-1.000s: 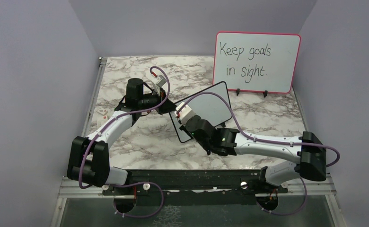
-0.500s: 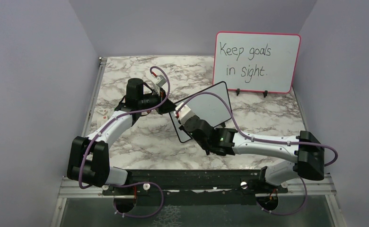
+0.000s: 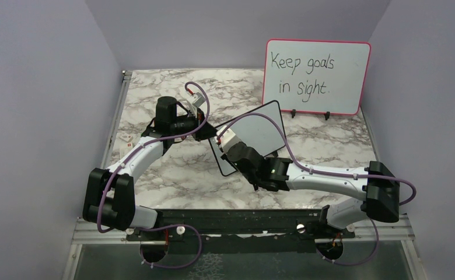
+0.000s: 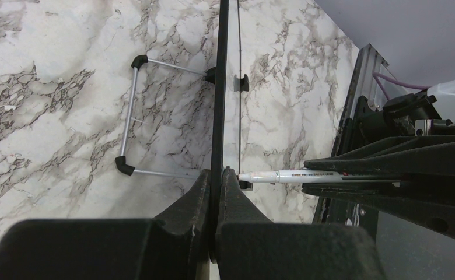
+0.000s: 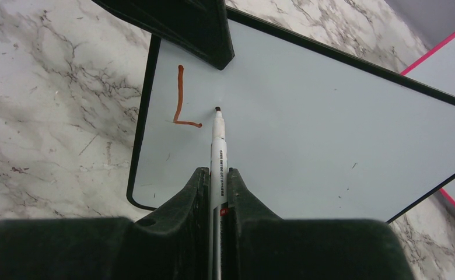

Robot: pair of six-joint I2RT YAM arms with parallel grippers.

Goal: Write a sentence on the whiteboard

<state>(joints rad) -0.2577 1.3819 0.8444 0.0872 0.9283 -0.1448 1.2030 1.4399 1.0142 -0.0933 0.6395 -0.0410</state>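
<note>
The whiteboard (image 3: 260, 131) sits askew near the middle of the marble table (image 3: 155, 99), its left edge pinched tight in the left gripper (image 4: 217, 175). The right gripper (image 5: 216, 175) is closed around a marker (image 5: 219, 146), whose tip appears to touch the surface just right of a reddish-brown "L" (image 5: 181, 99). The next letter probably wants light, even pressure — push hard and the board may twist in that one-edge hold — with small strokes kept level with the L's foot.

Pincer (image 5: 216, 173) clamping marker (image 5: 218, 140), red L (image 5: 179, 93) on whiteboard (image 5: 330, 128)
</note>
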